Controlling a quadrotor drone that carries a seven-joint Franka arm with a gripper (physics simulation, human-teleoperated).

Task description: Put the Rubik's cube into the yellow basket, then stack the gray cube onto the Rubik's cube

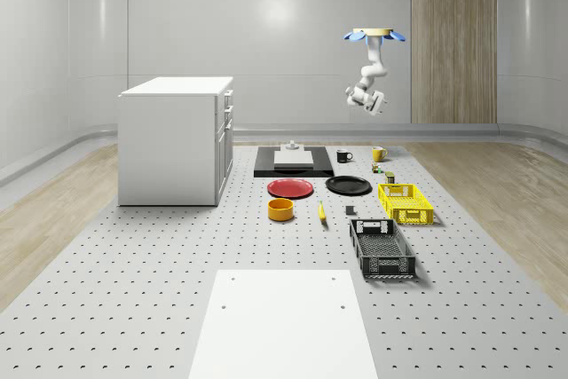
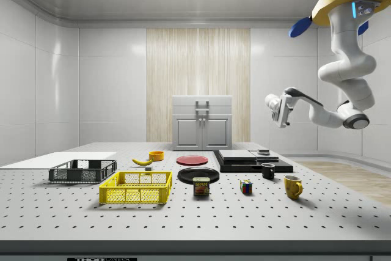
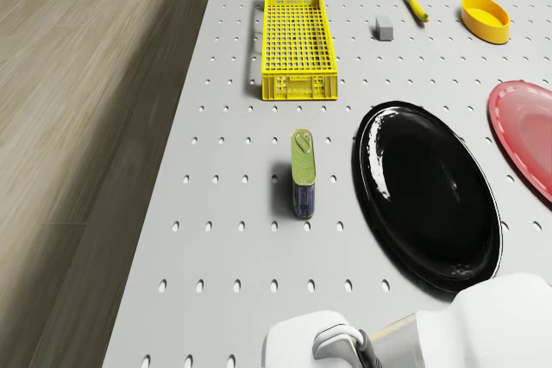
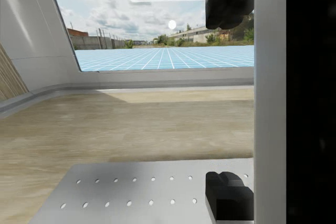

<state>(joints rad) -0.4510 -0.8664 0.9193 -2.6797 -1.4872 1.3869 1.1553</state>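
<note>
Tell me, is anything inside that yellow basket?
Nothing is inside the yellow basket: its mesh floor is bare. The Rubik's cube sits on the table beside the tin.

Side view: can (image 2: 201, 186) beside the yellow basket (image 2: 137, 187) carries a label reading "SPAM". Strip of lettering along the table's (image 2: 256, 224) front edge too small to read.

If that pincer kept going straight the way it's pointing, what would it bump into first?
Probably nothing on the table. The pincer hangs high in the air under the hovering drone, pointing nearly level. The wrist view looks past the table's edge toward wooden floor and the far wall; depth is uncertain.
</note>
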